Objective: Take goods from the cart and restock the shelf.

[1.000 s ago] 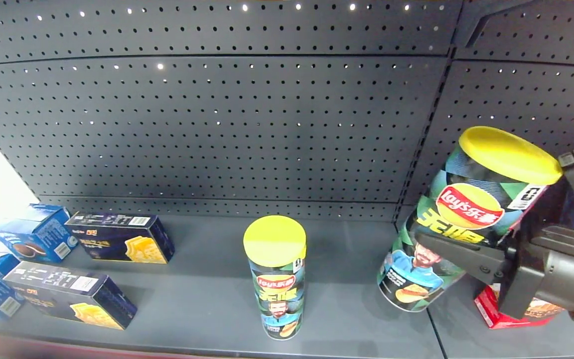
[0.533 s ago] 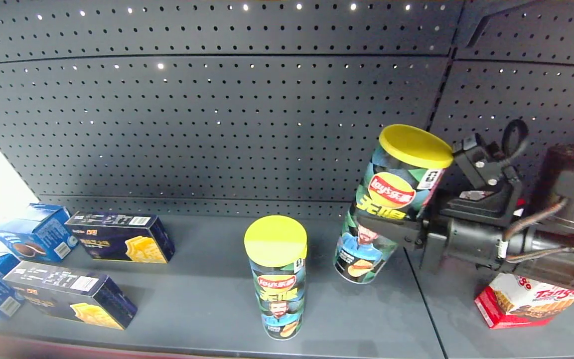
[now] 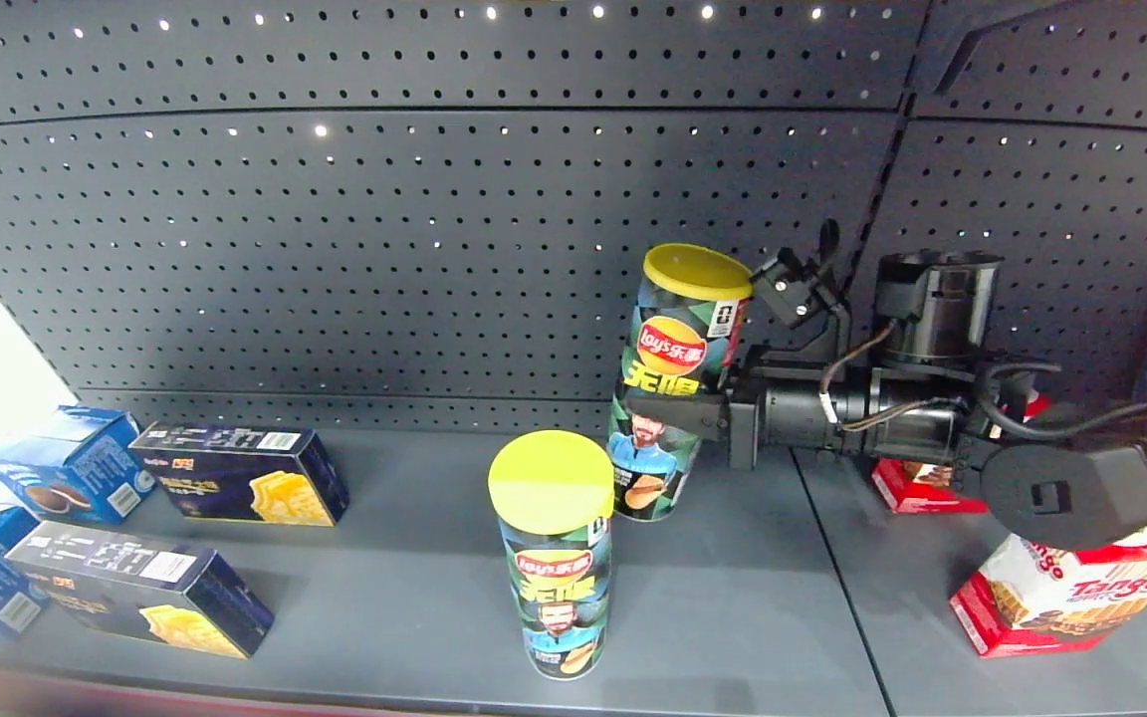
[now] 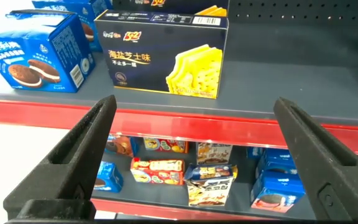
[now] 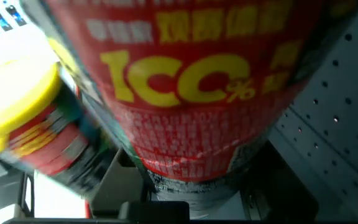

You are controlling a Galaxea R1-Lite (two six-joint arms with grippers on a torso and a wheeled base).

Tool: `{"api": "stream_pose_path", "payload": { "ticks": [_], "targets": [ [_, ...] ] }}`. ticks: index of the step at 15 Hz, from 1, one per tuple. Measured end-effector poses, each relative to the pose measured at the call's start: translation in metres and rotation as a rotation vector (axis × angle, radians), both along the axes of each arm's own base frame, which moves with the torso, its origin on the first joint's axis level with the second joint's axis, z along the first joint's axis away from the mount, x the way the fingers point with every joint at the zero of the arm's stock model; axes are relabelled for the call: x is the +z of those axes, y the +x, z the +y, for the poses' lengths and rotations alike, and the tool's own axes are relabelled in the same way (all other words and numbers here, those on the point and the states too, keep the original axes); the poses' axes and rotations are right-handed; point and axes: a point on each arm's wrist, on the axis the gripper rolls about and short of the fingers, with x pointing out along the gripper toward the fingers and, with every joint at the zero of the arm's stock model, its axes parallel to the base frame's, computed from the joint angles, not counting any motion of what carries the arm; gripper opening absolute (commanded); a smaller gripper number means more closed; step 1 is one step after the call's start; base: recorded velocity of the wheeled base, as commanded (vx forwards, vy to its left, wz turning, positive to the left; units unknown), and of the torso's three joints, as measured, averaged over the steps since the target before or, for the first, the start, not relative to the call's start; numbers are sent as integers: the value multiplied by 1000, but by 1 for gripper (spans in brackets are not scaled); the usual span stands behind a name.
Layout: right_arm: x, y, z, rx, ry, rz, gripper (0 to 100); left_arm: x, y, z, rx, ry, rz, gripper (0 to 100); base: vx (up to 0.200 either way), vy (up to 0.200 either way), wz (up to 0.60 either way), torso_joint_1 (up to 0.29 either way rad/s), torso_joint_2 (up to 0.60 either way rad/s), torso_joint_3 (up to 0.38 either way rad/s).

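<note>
- jaws of the right gripper (image 3: 681, 403) are clamped on the held can (image 3: 681, 334) at mid-height, with one dark finger lying across its front. in the right wrist view the held can (image 5: 197, 93) sits close before the lens.
- the held can leans slightly, yellow lid up. its base is down at the deck of the shelf (image 3: 404, 607), near the pegboard back (image 3: 384, 259). whether the base touches the deck cannot be told.
- just in front of it and a little to the left stands the second can (image 3: 552, 558), upright and close to the shelf's front edge. the two cans are near each other.
- right of the held can runs the seam (image 3: 837, 597) between bays. beyond it the arm passes over a small red box (image 3: 917, 488), and a larger red snack box (image 3: 1061, 597) lies nearer the front.
- open deck stretches left of the cans as far as the dark cracker boxes (image 3: 240, 476) and the blue cookie boxes (image 3: 71, 463) at the far left.
- the left gripper (image 4: 196, 106) hangs with its fingers spread wide and holds nothing, low in front of the shelf's red lip (image 4: 166, 121).
- since a second ago the held can has travelled left across the seam and back toward the pegboard, and it stands less tilted. the second can and the boxes lie as before.
</note>
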Motion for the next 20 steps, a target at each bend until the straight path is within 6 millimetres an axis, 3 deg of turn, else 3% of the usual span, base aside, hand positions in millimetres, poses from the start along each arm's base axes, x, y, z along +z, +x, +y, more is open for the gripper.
{"api": "stream_pose_path", "payload": {
  "ticks": [5, 11, 20],
  "targets": [
    [-3, 20, 12, 24, -21, -12, 0, 0, 0, 0, 0, 0, 0, 100, 0, 0, 0, 0, 0, 0],
    [-24, 38, 21, 21, -77, -68, 0, 0, 0, 0, 1, 0, 0, 100, 0, 0, 0, 0, 0, 0],
    [-34, 52, 13, -1, -116, -103, 0, 0, 0, 0, 1, 0, 0, 100, 0, 0, 0, 0, 0, 0]
  ]
}}
